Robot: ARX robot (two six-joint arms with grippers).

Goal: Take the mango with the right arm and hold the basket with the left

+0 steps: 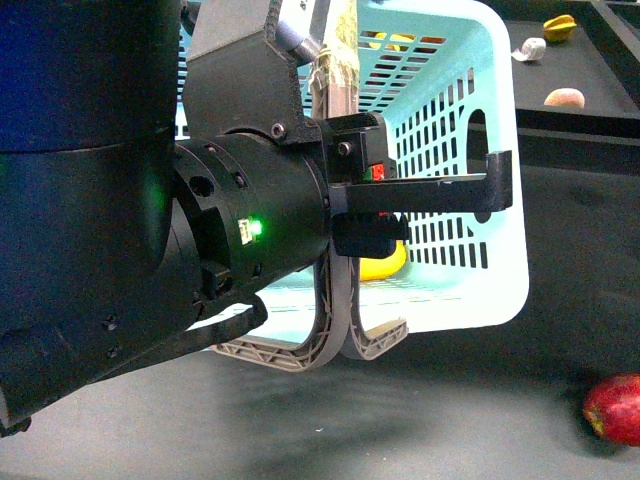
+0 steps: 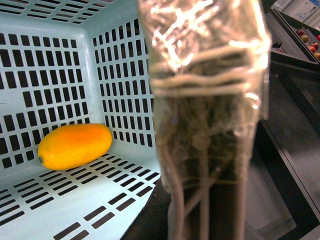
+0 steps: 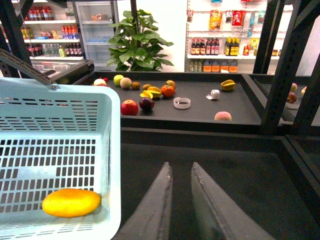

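Most of my front camera is filled by the left arm (image 1: 120,200), so I am working half-blind on that side. The left pincer (image 1: 420,200) sits at the basket's taped handles (image 1: 338,60), which cross right in front of its wrist lens. I cannot tell whether the jaws are pressed onto them. A red apple (image 1: 612,408) lies loose on the bench (image 3: 240,170) to my right. Beyond the handles is the basket (image 1: 440,312), with the mango (image 2: 75,146) lying on its floor against a slotted wall. The right pincer (image 3: 180,167) is slightly spread and empty, outside the basket and just beside its wall. My worry is the left hold: if it is loose, the tape could slip, the basket could swing and the mango would roll. Reaching in with the right arm could also clip the rim. A star fruit (image 1: 558,28) sits well beyond.
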